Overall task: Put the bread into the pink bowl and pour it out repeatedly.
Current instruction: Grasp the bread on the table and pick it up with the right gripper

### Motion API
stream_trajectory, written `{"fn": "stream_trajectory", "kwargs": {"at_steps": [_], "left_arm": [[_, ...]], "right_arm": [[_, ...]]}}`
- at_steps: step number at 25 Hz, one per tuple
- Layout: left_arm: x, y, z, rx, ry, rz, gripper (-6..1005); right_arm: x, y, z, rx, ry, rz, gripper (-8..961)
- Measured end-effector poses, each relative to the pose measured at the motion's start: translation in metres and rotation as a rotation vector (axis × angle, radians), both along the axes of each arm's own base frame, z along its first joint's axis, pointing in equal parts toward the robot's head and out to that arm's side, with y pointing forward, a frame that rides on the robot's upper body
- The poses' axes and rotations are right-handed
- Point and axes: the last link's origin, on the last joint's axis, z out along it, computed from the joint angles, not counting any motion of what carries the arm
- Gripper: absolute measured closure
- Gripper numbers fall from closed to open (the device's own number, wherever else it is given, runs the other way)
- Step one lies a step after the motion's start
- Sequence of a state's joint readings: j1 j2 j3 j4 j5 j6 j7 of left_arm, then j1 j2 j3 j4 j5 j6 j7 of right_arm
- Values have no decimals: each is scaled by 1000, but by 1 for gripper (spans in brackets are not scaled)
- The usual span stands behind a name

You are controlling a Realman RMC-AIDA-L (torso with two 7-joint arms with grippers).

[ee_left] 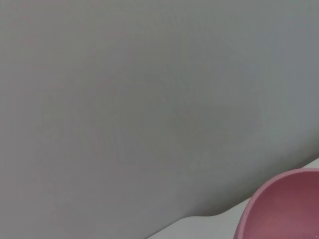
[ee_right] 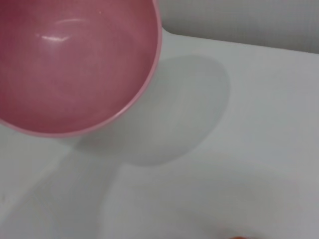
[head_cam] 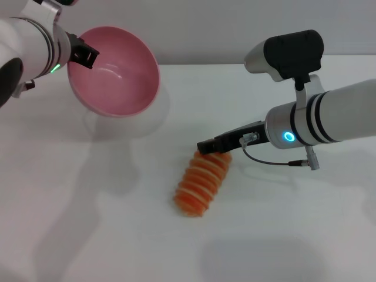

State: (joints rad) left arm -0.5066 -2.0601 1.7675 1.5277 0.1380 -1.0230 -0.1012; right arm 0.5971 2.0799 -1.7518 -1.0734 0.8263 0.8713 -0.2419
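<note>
The pink bowl (head_cam: pixel 114 73) hangs tilted above the table at the far left, its empty inside facing me. My left gripper (head_cam: pixel 85 56) is shut on its rim. The bowl's edge shows in the left wrist view (ee_left: pixel 284 209), and its inside shows at the top left of the right wrist view (ee_right: pixel 70 64). The bread (head_cam: pixel 202 182), orange with pale stripes, lies on the white table near the middle, pointing away from me. My right gripper (head_cam: pixel 214 145) sits right at the bread's far end, touching or just above it. A sliver of the orange bread (ee_right: pixel 239 237) shows in the right wrist view.
The white table (head_cam: pixel 117 235) carries the bowl's shadow below the bowl, my left arm's shadow at the left and my right arm's shadow at the front right. A pale wall runs along the table's far edge.
</note>
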Motion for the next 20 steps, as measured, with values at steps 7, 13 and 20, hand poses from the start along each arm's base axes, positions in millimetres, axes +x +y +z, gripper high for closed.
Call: {"fn": "stream_trajectory", "kwargs": {"at_steps": [7,13,20], "left_arm": [[-3,0,0,-6,-18,22,953],[-13,3,1,-50,-105,80,954],[-20,4,1,-71,-122,115,954]], "right_arm": [[0,-1,-6,-16,10,0,185],[-1,-1,-9,-23,7,7,185],[-2,-2,-12,-33,6,8,186]]}}
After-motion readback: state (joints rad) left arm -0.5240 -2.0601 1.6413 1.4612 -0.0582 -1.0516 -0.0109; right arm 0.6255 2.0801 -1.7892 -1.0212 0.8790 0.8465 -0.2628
